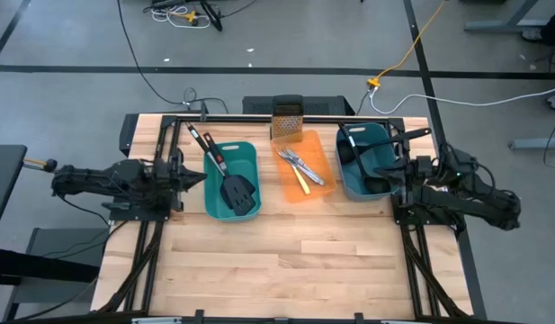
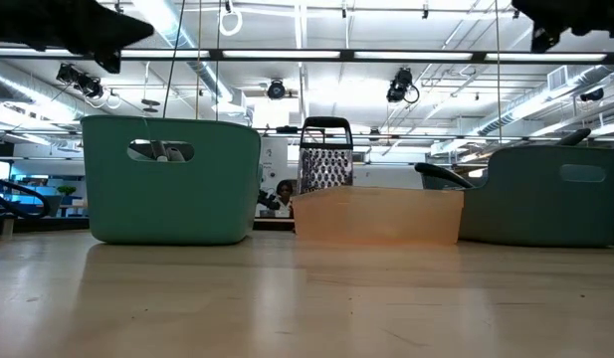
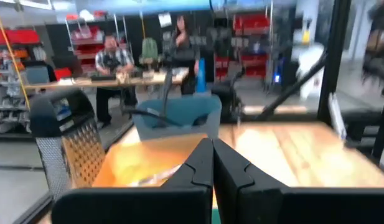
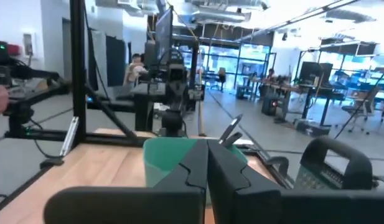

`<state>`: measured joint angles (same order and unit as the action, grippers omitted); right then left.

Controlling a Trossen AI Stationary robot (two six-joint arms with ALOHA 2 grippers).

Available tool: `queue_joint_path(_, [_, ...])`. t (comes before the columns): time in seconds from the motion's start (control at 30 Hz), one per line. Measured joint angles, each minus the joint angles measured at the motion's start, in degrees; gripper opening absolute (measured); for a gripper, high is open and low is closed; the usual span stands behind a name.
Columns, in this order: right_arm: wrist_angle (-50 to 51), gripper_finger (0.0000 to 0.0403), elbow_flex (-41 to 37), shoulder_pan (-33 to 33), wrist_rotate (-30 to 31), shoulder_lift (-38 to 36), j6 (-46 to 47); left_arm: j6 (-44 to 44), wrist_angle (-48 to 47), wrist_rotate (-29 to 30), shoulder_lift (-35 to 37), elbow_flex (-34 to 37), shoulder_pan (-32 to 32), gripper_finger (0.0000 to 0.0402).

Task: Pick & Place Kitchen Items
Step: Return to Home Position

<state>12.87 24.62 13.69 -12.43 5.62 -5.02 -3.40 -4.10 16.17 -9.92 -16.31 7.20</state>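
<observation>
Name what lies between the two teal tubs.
The orange tray, holding the cutlery, lies between them, as the high view shows.

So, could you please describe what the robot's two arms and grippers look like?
Both arms, the left arm and right arm, are dark, jointed and blocky. The left gripper and right gripper each have two black, angular fingers with notched inner edges.

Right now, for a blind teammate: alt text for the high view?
Three bins line a wooden table: a teal tub with two black slotted spatulas, an orange tray of cutlery, a blue tub of black ladles. Left gripper and right gripper flank them, shut.
</observation>
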Motion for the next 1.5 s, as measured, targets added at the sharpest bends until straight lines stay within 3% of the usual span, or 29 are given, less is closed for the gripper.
queue_joint_path(0.13, [5.30,0.0005,-1.82,0.44,-0.48,-5.63,1.94,1.30,-1.14,-0.35,5.03,0.91,-0.21,0.0001])
queue_joint_path(0.33, [-0.54,0.0005,-2.28,0.40,-3.10,-5.08,7.91,0.87,-0.36,0.10,8.97,2.03,-0.04,0.0001])
queue_joint_path(0.43, [-2.24,0.0005,-5.45,0.43,-0.06,-5.02,9.15,0.15,3.88,1.27,9.32,4.98,-0.02,0.0001])
queue_joint_path(0.63, [-8.71,0.0006,-12.13,0.42,-0.30,-5.03,8.26,0.00,12.61,2.48,9.33,12.71,-0.02,0.0000])
queue_joint_path(1.07, [-17.81,0.0006,-19.39,0.43,-0.33,-5.61,6.06,-2.91,12.66,3.80,9.76,13.65,2.02,0.0000])
queue_joint_path(1.5, [-16.53,0.0006,-20.18,0.42,-0.10,-5.61,7.14,1.53,5.10,4.54,9.78,13.65,1.99,0.0000])
